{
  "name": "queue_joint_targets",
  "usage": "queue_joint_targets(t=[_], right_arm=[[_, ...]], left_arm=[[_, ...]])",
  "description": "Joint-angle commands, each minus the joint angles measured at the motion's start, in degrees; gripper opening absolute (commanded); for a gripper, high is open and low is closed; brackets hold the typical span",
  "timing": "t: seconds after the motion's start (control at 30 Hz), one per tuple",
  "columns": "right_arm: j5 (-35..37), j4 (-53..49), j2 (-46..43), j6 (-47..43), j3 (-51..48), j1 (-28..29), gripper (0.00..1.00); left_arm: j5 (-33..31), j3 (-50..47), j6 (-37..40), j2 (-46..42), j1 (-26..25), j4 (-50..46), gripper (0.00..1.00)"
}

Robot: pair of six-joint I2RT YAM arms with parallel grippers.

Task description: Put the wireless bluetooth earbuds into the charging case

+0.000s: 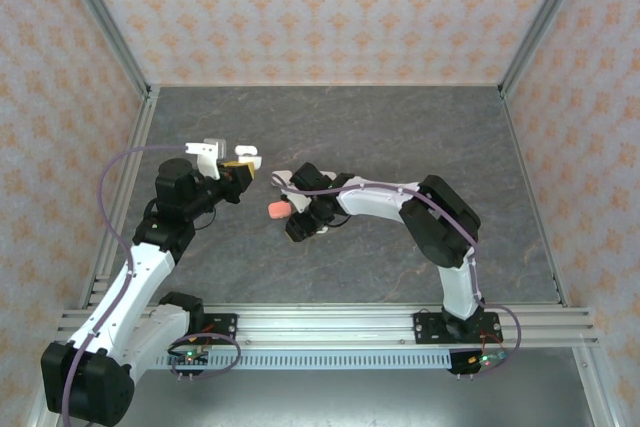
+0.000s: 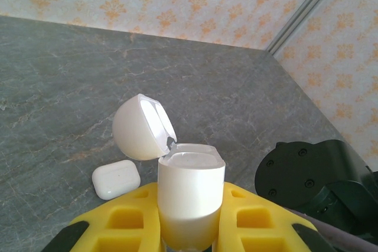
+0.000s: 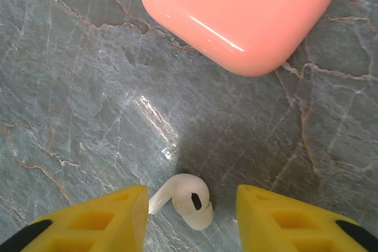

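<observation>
My left gripper (image 2: 189, 192) is shut on a white charging case (image 2: 190, 187), held upright between the yellow fingers (image 2: 127, 213) with its lid (image 2: 140, 128) flipped open to the left. In the top view the left gripper (image 1: 238, 173) holds it above the table's left middle. One white earbud (image 3: 188, 200) lies on the table, stem pointing left. My right gripper (image 3: 192, 194) stands open around it, one yellow finger on each side; the left finger is close to the stem tip. From above, the right gripper (image 1: 296, 221) is low over the table by the pink case.
A closed coral-pink case (image 3: 242, 13) (image 1: 279, 209) lies just beyond the earbud. A second, closed white case (image 2: 116, 179) rests on the table left of the held one. The right arm's black wrist (image 2: 319, 175) is close on the right. Patterned walls ring the grey table (image 1: 400, 127).
</observation>
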Motion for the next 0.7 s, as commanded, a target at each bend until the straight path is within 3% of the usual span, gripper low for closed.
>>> queue_joint_targets(t=[0.0, 0.37, 0.67], right_arm=[[-0.4, -2.0, 1.5, -0.9, 1.1, 0.8, 0.41], [-2.1, -1.0, -0.2, -0.6, -0.6, 1.0, 0.24], [3.8, 2.7, -12.7, 0.9, -5.6, -0.2, 0.22]], left_arm=[[-1.1, -0.7, 1.0, -0.8, 0.3, -0.1, 0.00], [-0.9, -0.6, 0.9, -0.9, 0.3, -0.1, 0.00], [1.5, -1.6, -0.4, -0.7, 0.2, 2.4, 0.00]])
